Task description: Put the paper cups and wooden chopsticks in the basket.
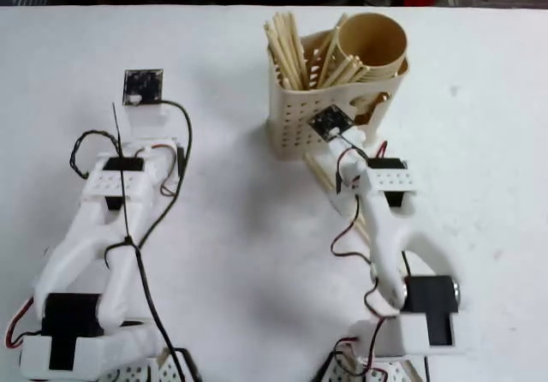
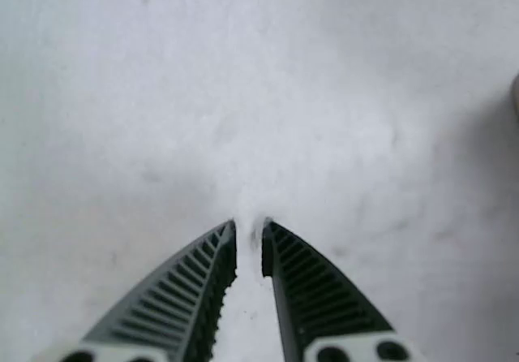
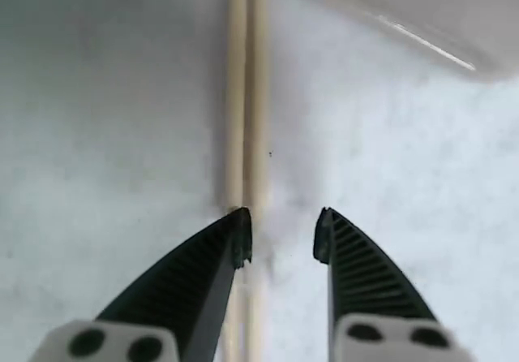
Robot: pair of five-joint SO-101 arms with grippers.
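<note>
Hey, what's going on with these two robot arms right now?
They're tidying into the basket, which already holds a paper cup and a bunch of chopsticks. The right gripper is open, low over two loose chopsticks lying on the table beside the basket. The left gripper is all but shut over bare table, holding nothing.

**Tabletop: white, little on it**

White tabletop [image 1: 231, 228], plain matte surface with faint scuffs in the left wrist view. Basket [image 1: 295, 121] stands on it toward the far edge, right of centre. Two loose chopsticks [image 1: 323, 175] lie flat on it, side by side and touching, one end at the basket's foot, running back under an arm. Both arm bases [image 1: 68, 348] sit at the near edge.
</note>
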